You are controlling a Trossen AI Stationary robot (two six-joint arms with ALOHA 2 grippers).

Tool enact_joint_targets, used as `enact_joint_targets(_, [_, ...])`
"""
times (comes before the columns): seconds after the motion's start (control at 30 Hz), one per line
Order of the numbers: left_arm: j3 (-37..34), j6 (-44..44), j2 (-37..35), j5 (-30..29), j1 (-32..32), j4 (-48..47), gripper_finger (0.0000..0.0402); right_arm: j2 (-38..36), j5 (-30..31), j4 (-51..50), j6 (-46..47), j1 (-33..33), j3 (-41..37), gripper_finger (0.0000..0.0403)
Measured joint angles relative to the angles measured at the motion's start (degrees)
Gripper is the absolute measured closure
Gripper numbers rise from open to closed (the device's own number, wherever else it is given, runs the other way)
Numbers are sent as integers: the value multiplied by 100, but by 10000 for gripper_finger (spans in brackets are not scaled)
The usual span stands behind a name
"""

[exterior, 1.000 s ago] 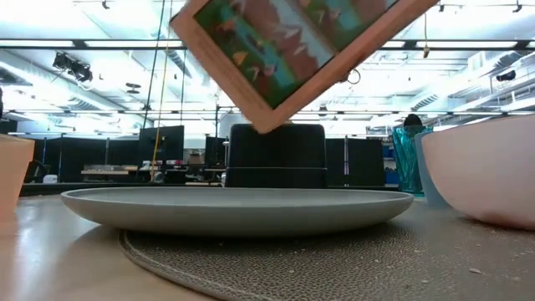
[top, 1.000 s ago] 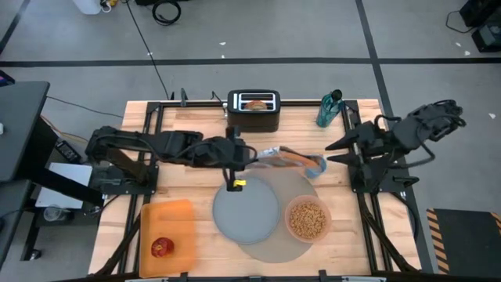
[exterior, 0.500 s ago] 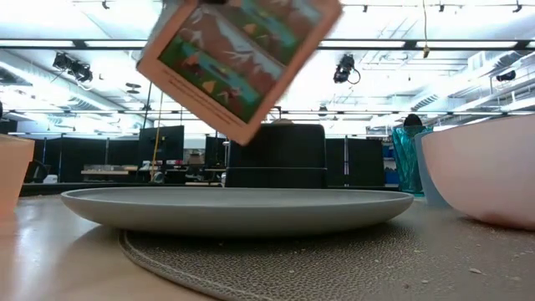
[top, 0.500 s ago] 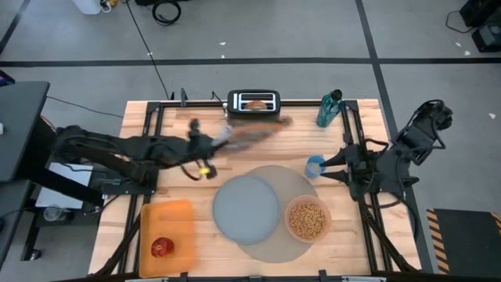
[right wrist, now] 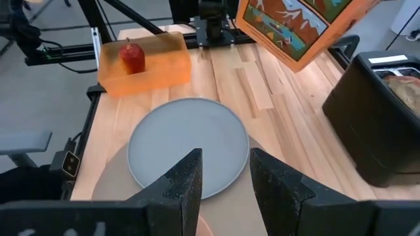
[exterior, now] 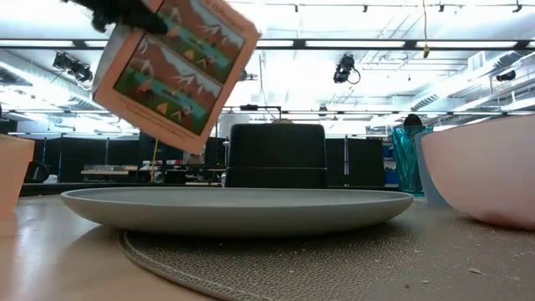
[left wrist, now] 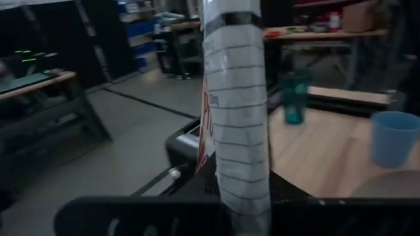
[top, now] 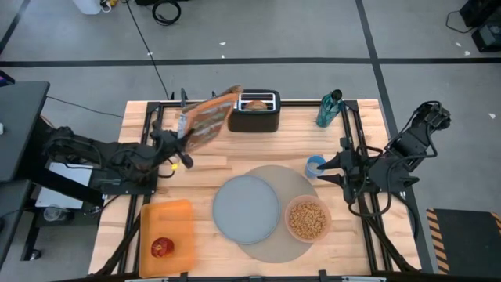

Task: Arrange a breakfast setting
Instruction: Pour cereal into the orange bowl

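My left gripper [top: 185, 139] is shut on a pink-orange cereal box [top: 211, 116], held high over the table's far left, next to the black toaster [top: 254, 111]. A toasted bagel half [top: 255, 103] sticks out of the toaster's slot. The blue-grey plate [top: 246, 207] and the pink bowl [top: 308, 220], full of cereal, rest on the round grey mat [top: 291, 182]. The red apple [top: 162, 248] lies in the orange tray [top: 167, 219]. My right gripper [top: 333, 169] is open and empty at the table's right. No spoon shows. My left gripper holds the cereal box by its side, near the upper end, the narrow side [left wrist: 240, 172] facing the wrist camera. The fingers come from the table's left, slanting up. The box is lifted clear and tilted, its top end toward the toaster. One fingertip shows against the box's face.
A blue cup [top: 315, 165] stands at the mat's far right rim, close to my right gripper. A teal bottle [top: 329, 108] stands at the far right. Bare wood lies between the toaster and the plate.
My left gripper has swung from over the mat's far rim toward the table's far left, carrying the cereal box, which has turned from lying tipped toward the bowl to slanting up beside the toaster. My right arm has come down a little.
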Motion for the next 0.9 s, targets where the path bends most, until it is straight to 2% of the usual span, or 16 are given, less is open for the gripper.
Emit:
enact_joint_targets(0.23, [-641,-199,-474,-1104,-9,32,387,0,17,264,-13,2,-127,268])
enact_joint_targets(0.33, [-1018,-292,-653,-1391,110,36,387,0,71,484,-158,0,-324,268])
enact_joint_targets(0.47, [-1481,-555,-1030,-1368,410,40,387,0,190,694,-204,0,-599,268])
enact_joint_targets(0.67, [-1869,-372,-1773,-1149,1031,130,391,0,171,947,-313,0,-831,268])
enact_joint_targets(0.8, [-2269,-21,-2111,-1149,1480,601,390,2,163,964,-369,0,-834,268])
enact_joint_targets(0.9, [-2714,286,-2236,-1143,1899,1429,390,2,157,1042,-468,-6,-834,268])
